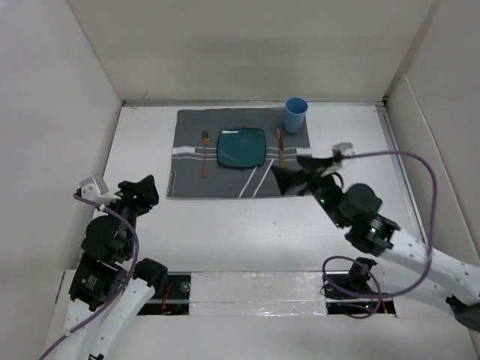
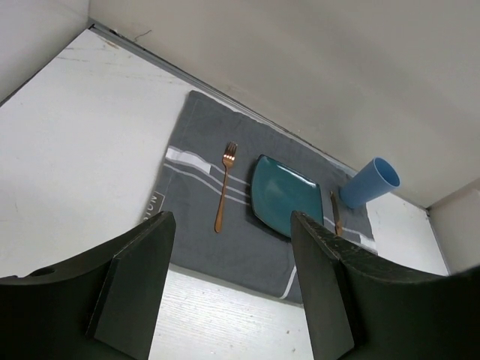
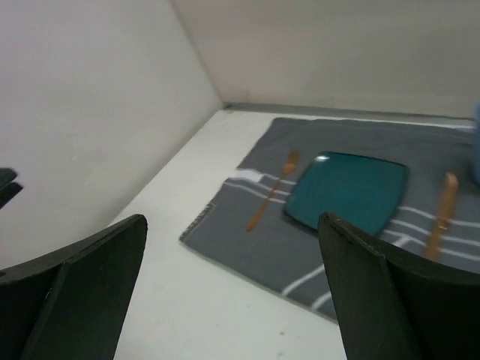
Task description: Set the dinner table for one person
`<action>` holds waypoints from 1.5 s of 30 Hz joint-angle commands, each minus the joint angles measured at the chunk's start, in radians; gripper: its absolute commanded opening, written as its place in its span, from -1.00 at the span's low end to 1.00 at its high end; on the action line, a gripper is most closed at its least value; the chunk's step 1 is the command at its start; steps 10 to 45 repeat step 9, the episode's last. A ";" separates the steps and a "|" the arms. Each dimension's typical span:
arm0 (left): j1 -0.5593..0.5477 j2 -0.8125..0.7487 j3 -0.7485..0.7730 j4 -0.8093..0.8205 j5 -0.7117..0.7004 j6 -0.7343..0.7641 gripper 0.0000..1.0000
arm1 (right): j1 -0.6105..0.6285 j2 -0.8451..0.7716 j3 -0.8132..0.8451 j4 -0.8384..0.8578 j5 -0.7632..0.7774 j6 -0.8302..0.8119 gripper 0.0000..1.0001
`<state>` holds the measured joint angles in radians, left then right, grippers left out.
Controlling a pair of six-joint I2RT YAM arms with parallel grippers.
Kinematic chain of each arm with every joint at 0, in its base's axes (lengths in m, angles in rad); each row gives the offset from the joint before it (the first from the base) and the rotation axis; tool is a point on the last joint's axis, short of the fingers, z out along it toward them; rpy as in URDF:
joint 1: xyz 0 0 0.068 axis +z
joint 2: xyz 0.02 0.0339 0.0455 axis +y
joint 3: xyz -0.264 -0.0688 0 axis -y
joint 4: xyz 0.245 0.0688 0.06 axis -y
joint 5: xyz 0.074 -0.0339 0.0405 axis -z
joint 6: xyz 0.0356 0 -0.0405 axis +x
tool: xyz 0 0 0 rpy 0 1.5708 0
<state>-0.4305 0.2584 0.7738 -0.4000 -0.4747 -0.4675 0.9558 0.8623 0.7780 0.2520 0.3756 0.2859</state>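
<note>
On the white dinner table [image 1: 247, 225] lies a grey striped placemat [image 1: 225, 180]. A teal square plate [image 1: 241, 147] sits at its middle, with a copper fork [image 1: 204, 154] to its left and a copper knife [image 1: 280, 148] to its right. A blue cup [image 1: 295, 115] stands upright at the mat's far right corner. My left gripper [image 1: 144, 191] hovers open and empty left of the mat's near corner. My right gripper [image 1: 295, 174] is open and empty over the mat's near right corner, just this side of the knife. In both wrist views the jaws stand wide apart with nothing between them.
White walls close in the table on the left, back and right. A taped seam [image 1: 255, 289] runs along the near edge between the arm bases. A purple cable [image 1: 420, 169] loops off the right arm.
</note>
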 commanded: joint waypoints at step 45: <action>-0.002 -0.015 -0.030 0.089 0.065 0.052 0.30 | -0.075 -0.421 -0.281 -0.132 0.260 0.095 1.00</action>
